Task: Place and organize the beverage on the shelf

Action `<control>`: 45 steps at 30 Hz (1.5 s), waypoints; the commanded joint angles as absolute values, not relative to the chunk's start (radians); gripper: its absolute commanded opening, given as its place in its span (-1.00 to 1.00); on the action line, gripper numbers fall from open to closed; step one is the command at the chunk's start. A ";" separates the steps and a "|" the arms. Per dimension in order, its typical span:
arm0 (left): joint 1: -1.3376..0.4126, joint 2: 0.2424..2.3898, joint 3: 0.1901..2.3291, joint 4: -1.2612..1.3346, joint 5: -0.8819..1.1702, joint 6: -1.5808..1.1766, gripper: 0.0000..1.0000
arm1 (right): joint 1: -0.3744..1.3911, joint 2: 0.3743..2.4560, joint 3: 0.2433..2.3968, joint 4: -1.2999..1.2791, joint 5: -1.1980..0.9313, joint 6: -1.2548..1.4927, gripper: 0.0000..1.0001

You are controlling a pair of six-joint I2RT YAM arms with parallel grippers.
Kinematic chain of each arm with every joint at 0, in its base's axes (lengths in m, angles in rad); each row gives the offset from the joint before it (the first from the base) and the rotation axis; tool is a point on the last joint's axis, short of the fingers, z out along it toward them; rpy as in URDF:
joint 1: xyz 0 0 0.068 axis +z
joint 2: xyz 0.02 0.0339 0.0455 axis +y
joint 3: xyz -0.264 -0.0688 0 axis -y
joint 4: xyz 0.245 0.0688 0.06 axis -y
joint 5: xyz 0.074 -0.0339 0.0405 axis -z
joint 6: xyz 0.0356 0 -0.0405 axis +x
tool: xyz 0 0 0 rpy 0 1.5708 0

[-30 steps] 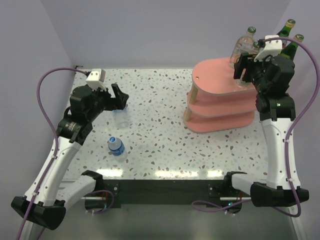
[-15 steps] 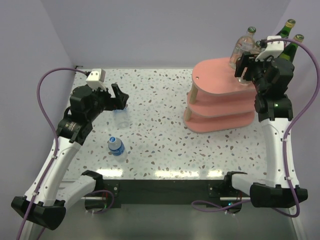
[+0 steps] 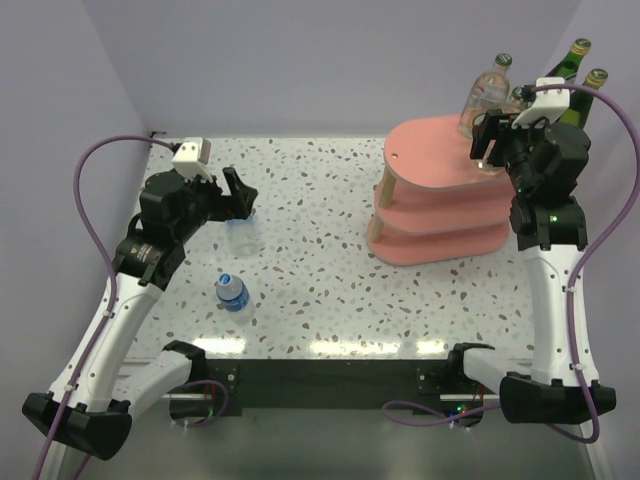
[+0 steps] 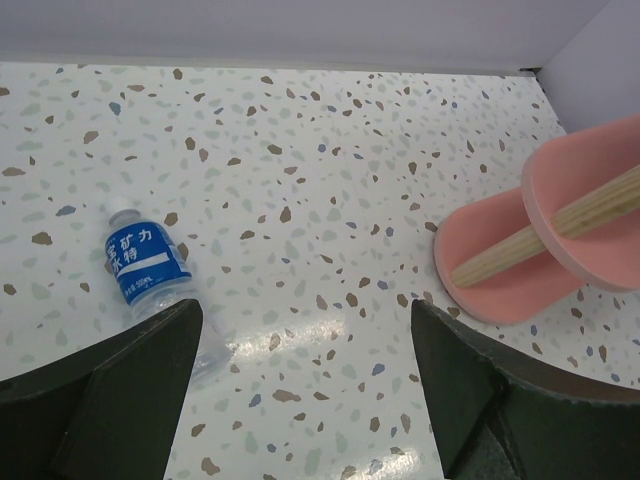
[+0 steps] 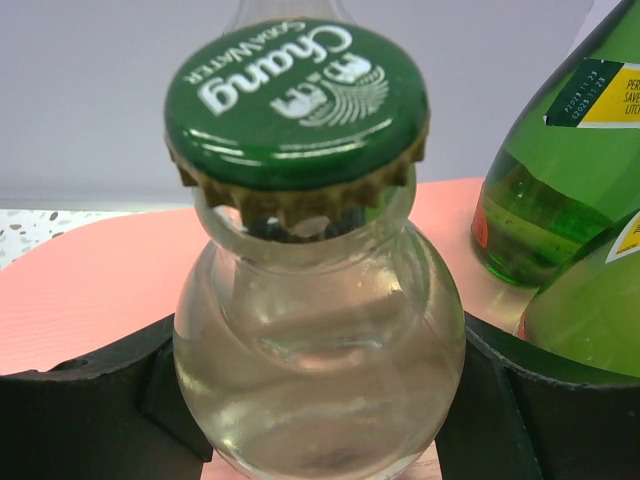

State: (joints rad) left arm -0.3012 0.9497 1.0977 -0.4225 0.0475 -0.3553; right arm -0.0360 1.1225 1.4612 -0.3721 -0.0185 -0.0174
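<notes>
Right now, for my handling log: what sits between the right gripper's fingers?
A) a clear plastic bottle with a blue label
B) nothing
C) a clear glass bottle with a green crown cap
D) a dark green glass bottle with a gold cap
C: the right wrist view shows the fingers of the right gripper against both sides of the clear glass bottle with the green crown cap.

The green cap point(image 5: 297, 100) of the clear bottle point(image 5: 315, 370) carries in white letters the brand "Chang" and, smaller, "SODA WATER", with an emblem of elephants beside.

The yellow label point(image 5: 612, 95) on the dark green bottle point(image 5: 545, 190) shows only cut words, "PER", "SAVE", "LITI", and digits too small to read surely.

The blue label point(image 4: 143, 265) of the plastic bottle point(image 4: 121, 215) bears white Chinese characters, 矿力 and 特. The fine print below them is not readable.
</notes>
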 commanded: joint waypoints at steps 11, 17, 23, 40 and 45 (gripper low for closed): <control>-0.295 0.937 1.115 -0.374 0.046 -0.344 0.81 | -0.041 1.083 1.474 -0.261 -0.029 -0.026 0.62; -0.295 0.934 1.115 -0.377 0.049 -0.345 0.81 | -0.041 1.078 1.479 -0.259 -0.034 -0.035 0.70; -0.295 0.930 1.114 -0.379 0.044 -0.345 0.81 | -0.043 1.071 1.497 -0.268 -0.028 -0.049 0.76; -0.295 0.925 1.117 -0.385 0.043 -0.345 0.81 | -0.041 1.071 1.454 -0.270 -0.012 -0.046 0.24; -0.295 0.923 1.117 -0.390 0.037 -0.345 0.81 | -0.041 1.088 1.456 -0.261 -0.023 -0.038 0.08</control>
